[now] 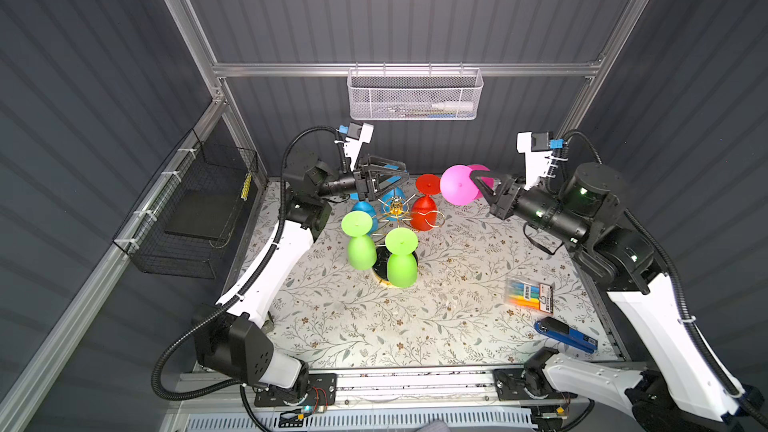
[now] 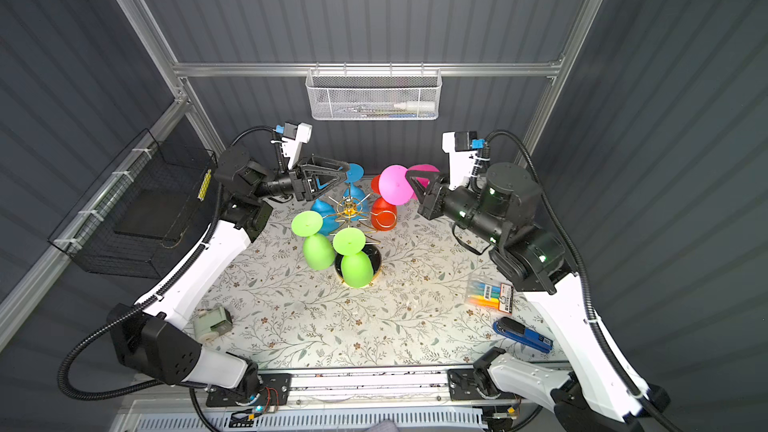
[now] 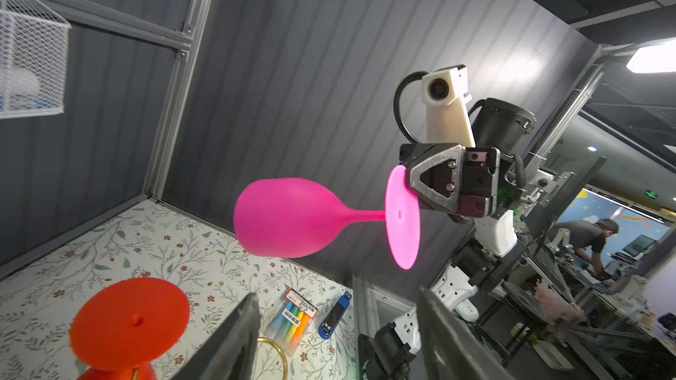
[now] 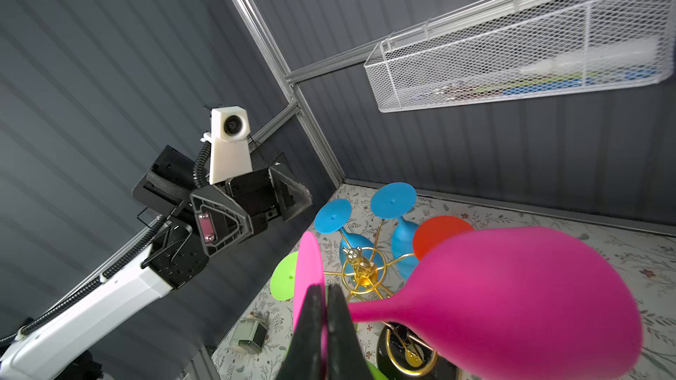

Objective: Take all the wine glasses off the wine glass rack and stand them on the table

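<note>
Right pincer (image 1: pixel 478 179) grips the pink plastic wine glass (image 1: pixel 456 192) by its foot, upper centre of frame, clear of the gold wire rack (image 1: pixel 395 210); left pincer (image 1: pixel 402 174) gapes empty.

You can see that the pink wine glass (image 3: pixel 289 217) looks like smooth plastic, dull and not shiny. The wine glass rack (image 4: pixel 362 272) is thin gold metal wire that shines. Its black base (image 2: pixel 374 258) is glossy. The white basket (image 4: pixel 512 67) is metal mesh. The table (image 1: pixel 415 326) cover looks smooth and flat.
</note>
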`<state>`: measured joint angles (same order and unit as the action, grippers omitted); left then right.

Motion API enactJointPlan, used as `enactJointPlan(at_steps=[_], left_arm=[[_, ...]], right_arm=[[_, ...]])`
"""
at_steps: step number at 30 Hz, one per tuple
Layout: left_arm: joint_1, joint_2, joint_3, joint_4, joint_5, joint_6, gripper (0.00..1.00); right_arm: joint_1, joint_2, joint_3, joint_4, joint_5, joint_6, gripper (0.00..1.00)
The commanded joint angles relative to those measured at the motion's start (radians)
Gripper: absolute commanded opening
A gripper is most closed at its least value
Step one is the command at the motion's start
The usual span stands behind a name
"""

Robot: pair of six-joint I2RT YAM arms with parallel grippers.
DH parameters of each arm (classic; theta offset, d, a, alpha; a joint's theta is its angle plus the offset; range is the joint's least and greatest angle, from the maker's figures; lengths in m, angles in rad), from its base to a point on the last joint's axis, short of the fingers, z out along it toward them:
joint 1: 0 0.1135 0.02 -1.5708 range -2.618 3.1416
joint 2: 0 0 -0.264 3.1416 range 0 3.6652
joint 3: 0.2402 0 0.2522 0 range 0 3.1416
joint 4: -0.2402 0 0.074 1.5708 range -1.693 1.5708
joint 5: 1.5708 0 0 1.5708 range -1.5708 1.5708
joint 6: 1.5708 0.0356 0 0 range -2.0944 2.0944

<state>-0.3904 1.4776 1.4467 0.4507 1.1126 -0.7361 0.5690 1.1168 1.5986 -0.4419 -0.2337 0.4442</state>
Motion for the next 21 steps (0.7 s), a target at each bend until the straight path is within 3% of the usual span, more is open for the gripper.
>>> enactJointPlan(at_steps=[1,10,15,18,20,21], left_arm=[[-0.025,-0.003,0.04,0.051,0.062,-0.028,0.69],[-0.084,0.01,0.034,0.084,0.076,-0.049,0.69],[-0.094,0.023,0.034,0.114,0.074,-0.074,0.64],[-0.098,0.032,0.043,0.136,0.077,-0.092,0.52],[-0.1,0.036,0.045,0.137,0.073,-0.097,0.31],[-0.1,0.039,0.043,0.137,0.068,-0.098,0.26]], right_arm=[[0.001,0.037,0.028,0.095,-0.074,0.012,0.0],[0.013,0.099,0.015,0.193,-0.144,0.065,0.0],[0.022,0.116,0.009,0.206,-0.152,0.073,0.0],[0.024,0.115,-0.009,0.213,-0.149,0.076,0.0],[0.025,0.112,-0.021,0.217,-0.144,0.078,0.0],[0.025,0.112,-0.026,0.22,-0.142,0.08,0.0]])
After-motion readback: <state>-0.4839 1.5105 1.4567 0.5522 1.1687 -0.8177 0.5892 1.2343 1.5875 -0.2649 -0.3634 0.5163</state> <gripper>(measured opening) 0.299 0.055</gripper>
